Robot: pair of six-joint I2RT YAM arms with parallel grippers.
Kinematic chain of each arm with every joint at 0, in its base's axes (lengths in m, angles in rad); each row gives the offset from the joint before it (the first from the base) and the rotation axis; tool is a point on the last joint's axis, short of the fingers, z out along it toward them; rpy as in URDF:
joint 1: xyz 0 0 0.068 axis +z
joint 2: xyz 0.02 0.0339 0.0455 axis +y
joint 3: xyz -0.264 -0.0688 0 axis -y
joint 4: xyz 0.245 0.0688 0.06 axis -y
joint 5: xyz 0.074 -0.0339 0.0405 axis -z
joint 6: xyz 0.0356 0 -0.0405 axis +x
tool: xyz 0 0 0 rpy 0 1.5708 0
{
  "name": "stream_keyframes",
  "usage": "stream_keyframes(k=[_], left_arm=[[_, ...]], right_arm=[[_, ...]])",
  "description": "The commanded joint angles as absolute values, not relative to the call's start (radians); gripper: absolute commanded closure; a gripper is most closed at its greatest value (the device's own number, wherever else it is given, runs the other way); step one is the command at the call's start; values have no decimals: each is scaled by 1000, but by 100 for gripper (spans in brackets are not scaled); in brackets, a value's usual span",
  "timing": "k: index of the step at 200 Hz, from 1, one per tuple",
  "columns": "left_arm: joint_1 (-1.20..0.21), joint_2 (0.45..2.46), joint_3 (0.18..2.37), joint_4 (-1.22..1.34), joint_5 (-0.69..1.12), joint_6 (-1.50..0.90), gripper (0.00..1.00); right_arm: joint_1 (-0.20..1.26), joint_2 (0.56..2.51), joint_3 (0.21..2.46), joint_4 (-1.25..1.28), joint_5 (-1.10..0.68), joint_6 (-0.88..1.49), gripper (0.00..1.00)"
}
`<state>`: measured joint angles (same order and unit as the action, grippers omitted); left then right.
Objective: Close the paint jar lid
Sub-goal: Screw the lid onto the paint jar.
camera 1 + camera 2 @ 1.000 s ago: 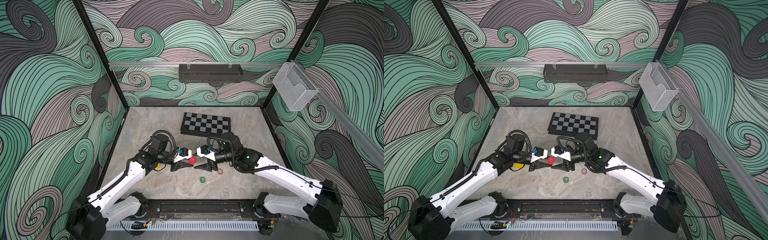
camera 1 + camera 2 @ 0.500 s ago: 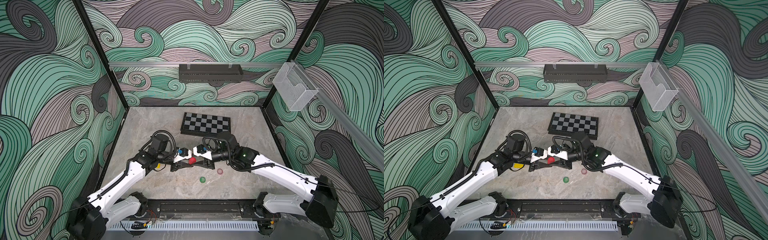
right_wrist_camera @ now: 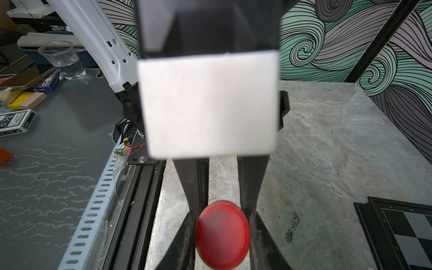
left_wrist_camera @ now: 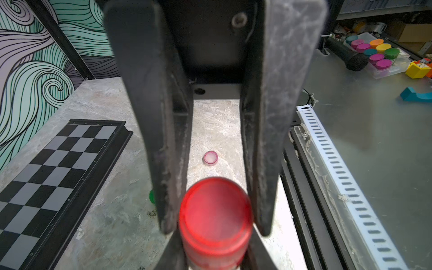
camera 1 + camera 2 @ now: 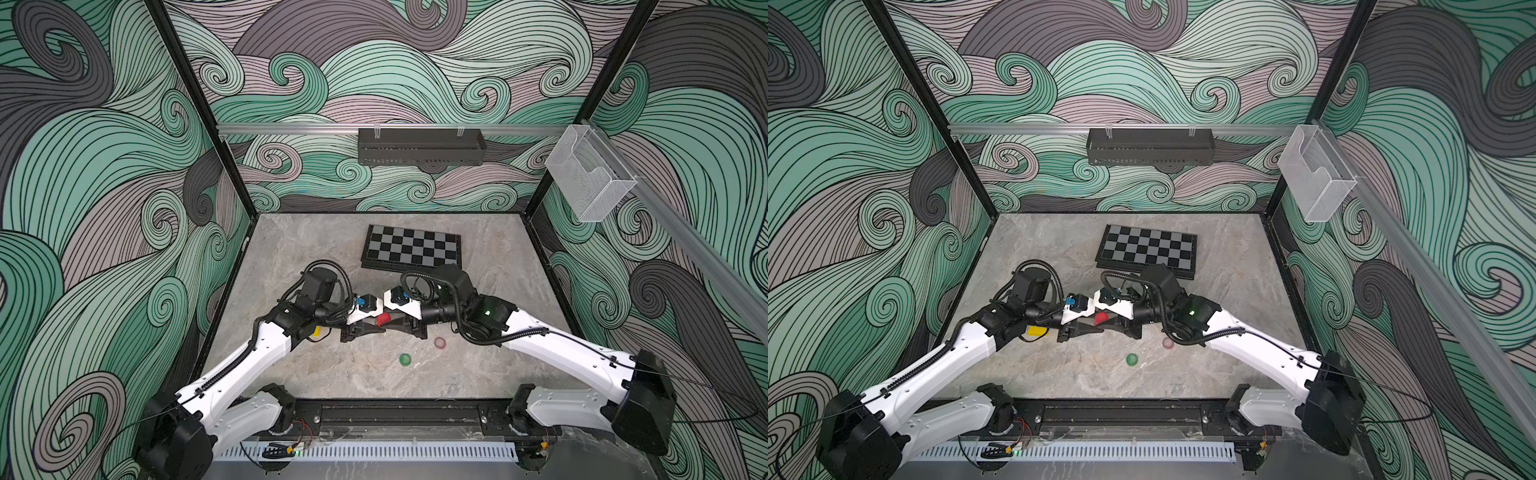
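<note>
A small paint jar with a red lid (image 5: 382, 319) (image 5: 1101, 318) sits between both arms at mid-table. My left gripper (image 5: 374, 327) (image 4: 215, 254) is shut on the jar body just below the lid (image 4: 216, 210). From the opposite side, my right gripper (image 5: 392, 325) (image 3: 222, 245) is shut on the red lid (image 3: 222, 233), one finger on each side of its rim. The jar's lower body is hidden by fingers in both wrist views.
A green cap (image 5: 405, 359) (image 5: 1132, 359) and a pink cap (image 5: 439, 342) (image 4: 210, 158) lie on the marble table in front of the grippers. A folded chessboard (image 5: 411, 249) (image 5: 1147, 247) lies behind them. Black frame posts and patterned walls border the table.
My right gripper has moved left to the jar and closed its jaws on the red lid. The left gripper has kept its hold and place.
</note>
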<state>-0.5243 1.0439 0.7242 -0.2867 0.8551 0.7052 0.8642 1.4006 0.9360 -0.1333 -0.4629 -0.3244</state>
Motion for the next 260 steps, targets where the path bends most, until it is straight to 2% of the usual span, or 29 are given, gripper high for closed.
stream_keyframes(k=[1, 37, 67, 135, 157, 196, 223, 260], left_arm=[[-531, 1030, 756, -239, 870, 717, 75], [-531, 1011, 731, -173, 811, 683, 75], [-531, 999, 718, -125, 753, 658, 75], [-532, 980, 688, -40, 679, 607, 75], [-533, 980, 686, -31, 670, 600, 75], [-532, 979, 687, -35, 668, 599, 75], [-532, 982, 689, -42, 675, 603, 75], [-532, 983, 703, -94, 706, 638, 75]], right_arm=[[887, 1424, 932, -22, -308, -212, 88], [944, 1439, 938, -25, -88, -76, 89], [988, 1445, 945, -42, 113, 140, 92], [1105, 1524, 1032, -152, 422, 472, 96], [1136, 1567, 1088, -214, 483, 538, 95], [1149, 1605, 1114, -211, 439, 580, 94], [1147, 1576, 1097, -181, 398, 531, 87], [1105, 1498, 1036, -118, 247, 380, 61]])
